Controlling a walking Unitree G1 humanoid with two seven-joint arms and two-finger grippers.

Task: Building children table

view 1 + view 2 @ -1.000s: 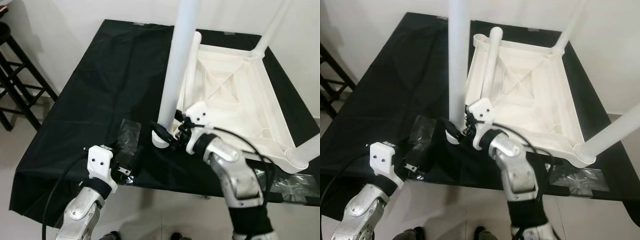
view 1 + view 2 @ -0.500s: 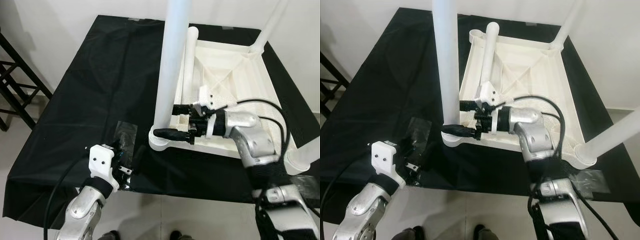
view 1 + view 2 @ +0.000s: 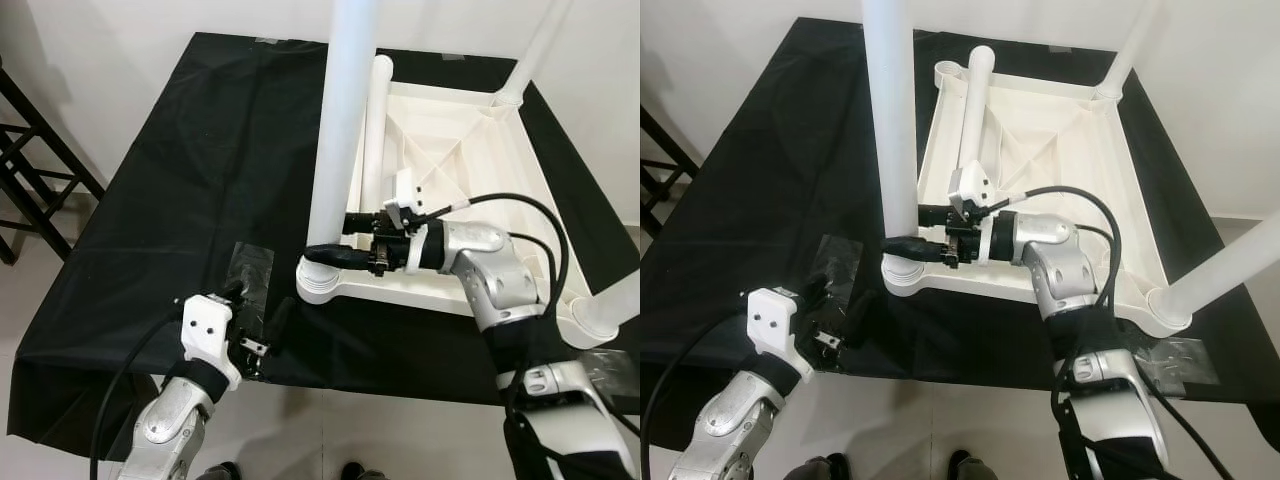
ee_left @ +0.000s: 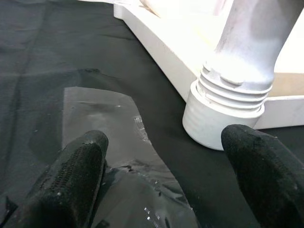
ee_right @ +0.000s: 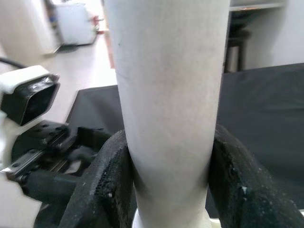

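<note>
Right wrist view, right pincer (image 5: 166, 190) grasping white table leg (image 5: 166, 95), left pincer (image 4: 166, 180) released, no readable writing.

Right claw (image 3: 335, 237) clamps upright table leg (image 3: 340, 140); left claw (image 3: 262, 318) open.

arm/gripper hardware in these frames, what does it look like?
Silver jointed arms with black sleeve sections. White plastic wrist housings behind each gripper. Left gripper and right gripper each have two long black textured fingers. Loose black cables loop along both arms.
</note>
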